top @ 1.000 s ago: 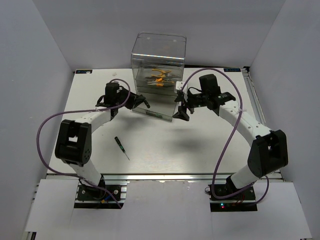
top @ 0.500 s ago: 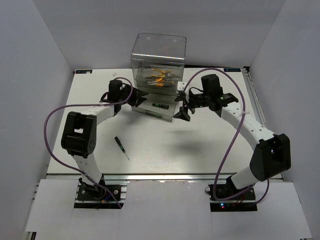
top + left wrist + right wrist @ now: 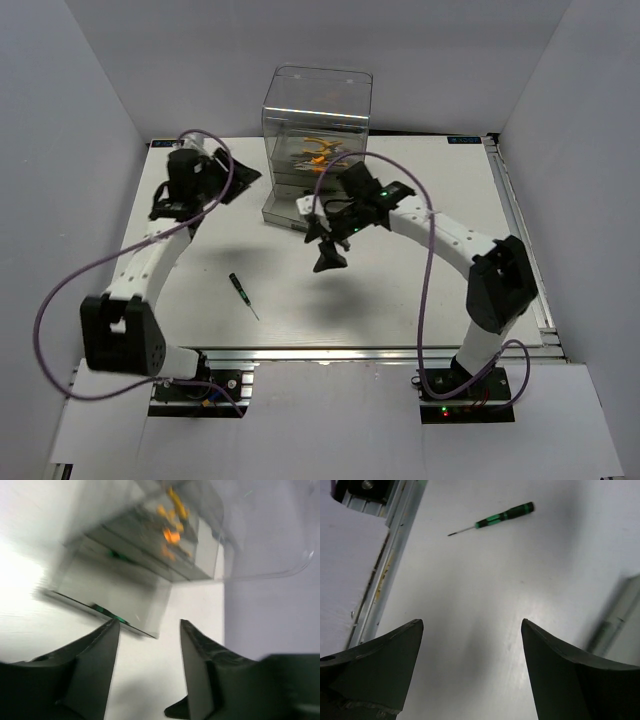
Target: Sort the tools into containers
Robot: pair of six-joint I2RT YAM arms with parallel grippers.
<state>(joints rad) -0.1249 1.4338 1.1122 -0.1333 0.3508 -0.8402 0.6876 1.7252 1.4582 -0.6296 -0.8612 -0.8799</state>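
Screwdriver (image 3: 243,296) lies left of the downward-pointing right tool (image 3: 324,248) (fingers spread).

The box (image 3: 318,130) was clear, smoky-grey plastic, glossy enough to carry pale reflections on its walls. Inside it, the pliers (image 3: 318,152) showed bright orange handle grips. In front of the box, the table (image 3: 400,290) was smooth, matt white, edged on the side farthest from the box by a ribbed bare-metal rail (image 3: 395,540). A screwdriver (image 3: 502,516) there had a black-and-green plastic handle and a thin metal shaft. My left gripper (image 3: 149,627) and right gripper (image 3: 471,630) had matt black, faintly grainy fingers. My right arm (image 3: 450,232) wore a smooth white shell.
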